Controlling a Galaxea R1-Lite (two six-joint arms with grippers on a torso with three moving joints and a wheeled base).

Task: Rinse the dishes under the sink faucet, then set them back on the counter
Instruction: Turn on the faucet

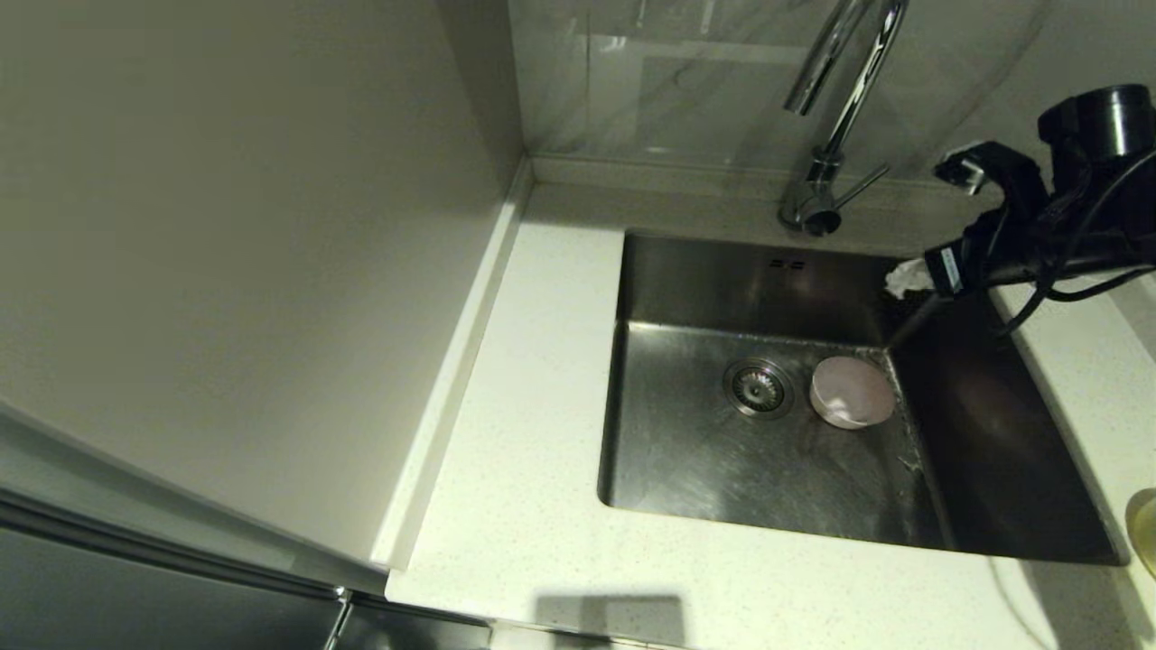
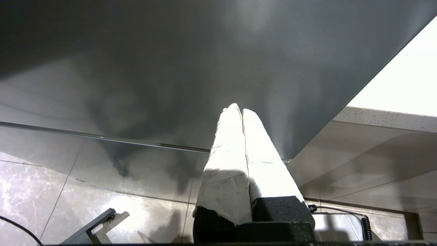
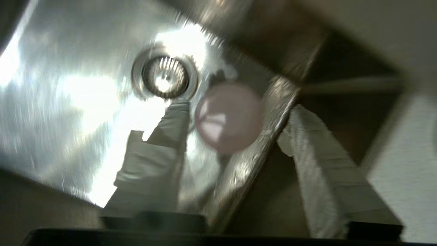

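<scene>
Right gripper (image 3: 235, 133): fingers apart, empty | small round pale pink plastic bowl (image 1: 852, 392): below it, beside drain | likely light, wet-slippery; grip rim.

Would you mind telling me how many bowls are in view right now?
2. A pale pink bowl sits on the sink floor beside the drain strainer. A yellowish bowl shows partly at the counter's right edge. Others may lie out of view.
</scene>
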